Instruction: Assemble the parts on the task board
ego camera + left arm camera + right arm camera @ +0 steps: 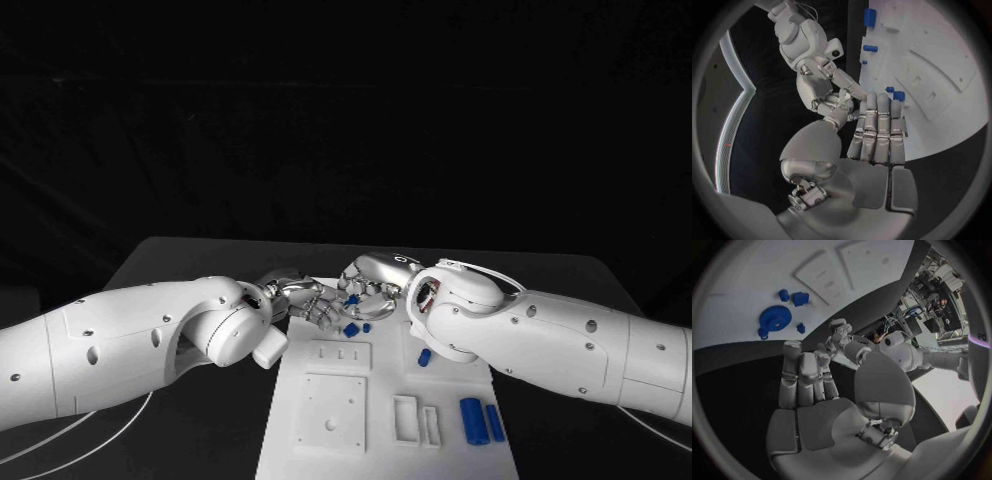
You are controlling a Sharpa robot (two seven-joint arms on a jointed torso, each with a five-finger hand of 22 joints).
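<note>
Where the black worktop (188,255) runs back into a dark room, we see the white task board (389,420) lying in the middle of it, long edge running away from the robot. Raised white plates sit on the board; blue parts lie on it: two blue cylinders (480,420) side by side near the board's right edge, one small blue peg (426,357) further up, and a small blue piece (351,329) at the far end, right below the hands.

From the right wrist view we pick out a blue gear (774,318) flat on the board with a few smaller blue bits (799,298) just beside it.

Both arms reach in and meet over the board's far end. Left hand (299,296) sits with fingers (878,125) straight and held together, laid out flat over the board edge, nothing in it. Right hand (378,280) has its fingers (801,377) drawn together and pointing at the board, thumb set apart, nothing between them that we can see. The two hands are near each other; whether they touch, we can't tell.
</note>
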